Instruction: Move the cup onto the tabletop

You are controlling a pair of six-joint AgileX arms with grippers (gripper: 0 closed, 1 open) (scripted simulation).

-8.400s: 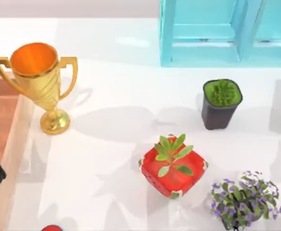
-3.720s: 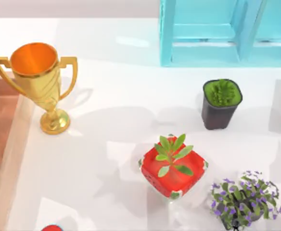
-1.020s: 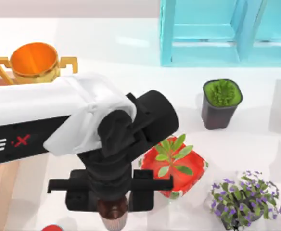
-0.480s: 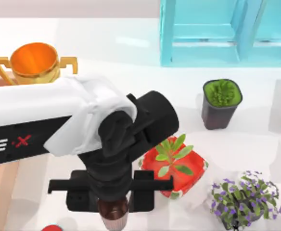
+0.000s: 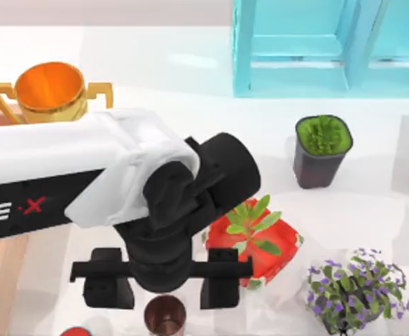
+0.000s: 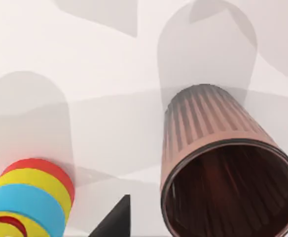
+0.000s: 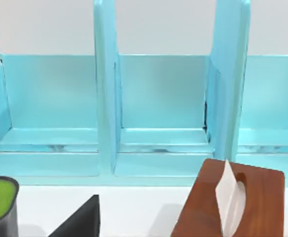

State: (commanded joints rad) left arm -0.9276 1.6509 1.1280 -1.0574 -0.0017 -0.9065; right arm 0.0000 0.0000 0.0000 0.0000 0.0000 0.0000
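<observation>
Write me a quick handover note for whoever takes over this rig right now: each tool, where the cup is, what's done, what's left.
Left tool: open, fingers spread on either side of the cup, hovering just above it near the front edge in the top view.
Right tool: parked, facing the blue shelf unit.
The cup stands upright on the white tabletop, released, beside a striped red, yellow and blue object.
Done: cup placed on the tabletop.
Left: probably only lifting the left arm clear without knocking the cup or the red plant pot.
</observation>
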